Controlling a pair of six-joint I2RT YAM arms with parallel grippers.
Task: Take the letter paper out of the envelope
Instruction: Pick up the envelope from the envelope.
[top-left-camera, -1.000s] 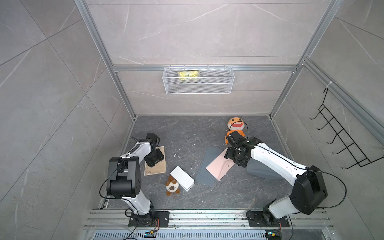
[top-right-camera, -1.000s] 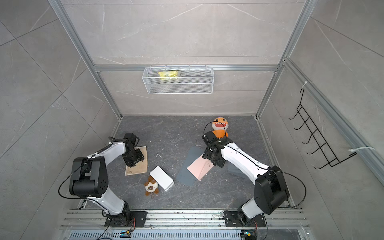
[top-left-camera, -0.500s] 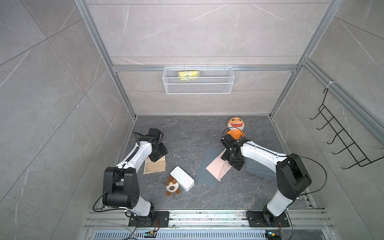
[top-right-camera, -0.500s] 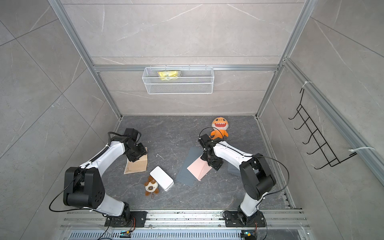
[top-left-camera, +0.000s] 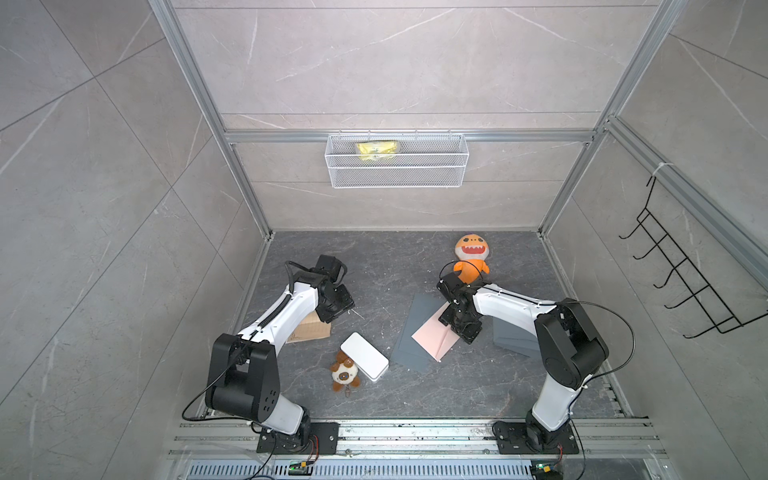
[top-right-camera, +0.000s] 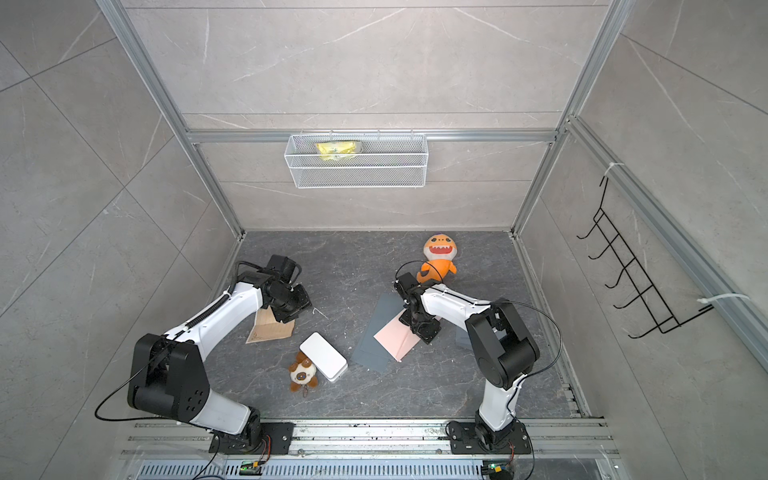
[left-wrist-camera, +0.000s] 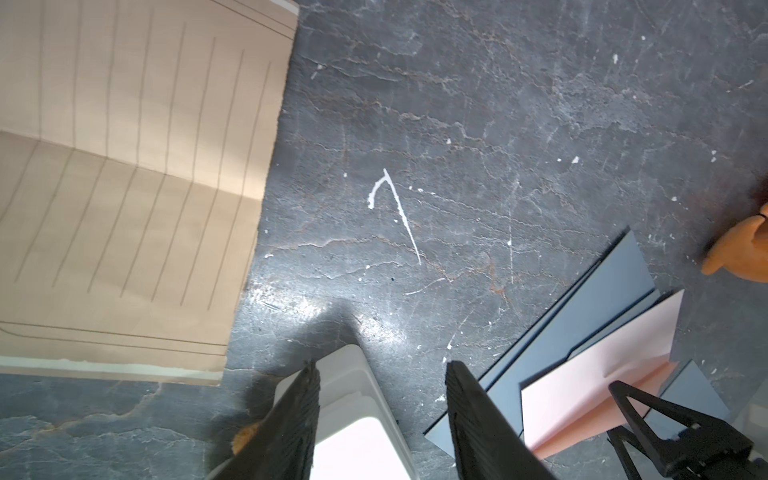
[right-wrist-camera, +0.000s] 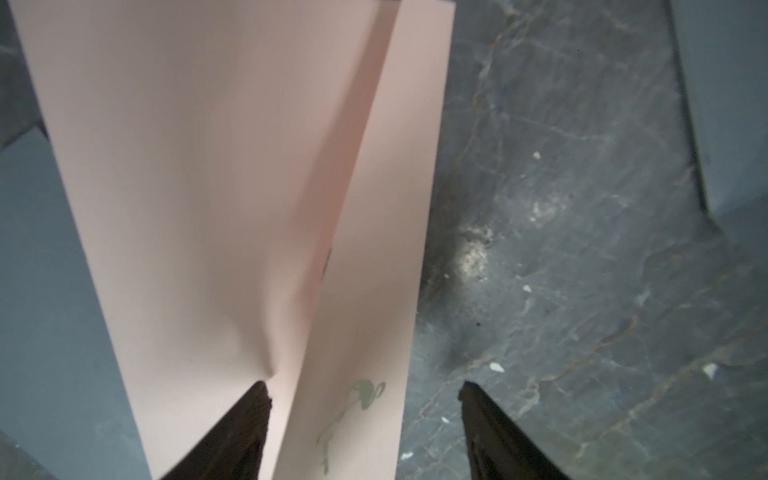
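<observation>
The pink envelope (top-left-camera: 432, 338) lies flat on a few grey sheets (top-left-camera: 409, 353) at the middle of the counter (top-left-camera: 374, 270), with its flap folded open. The tan lined letter paper (top-left-camera: 309, 330) lies well apart from it, partly folded, on the left side. The right arm reaches from its base with the elbow raised and the wrist bent down, so the right hand (right-wrist-camera: 362, 388) points at the envelope's edge. Its jaws stand wide – one fingertip (right-wrist-camera: 253, 399) presses on the pink paper beside the flap crease, the other is over bare counter. The left arm stretches forward with its forearm above the letter paper. The left hand (left-wrist-camera: 382, 370) is half spread and holds nothing – it is turned toward a white box (top-left-camera: 365, 361).
</observation>
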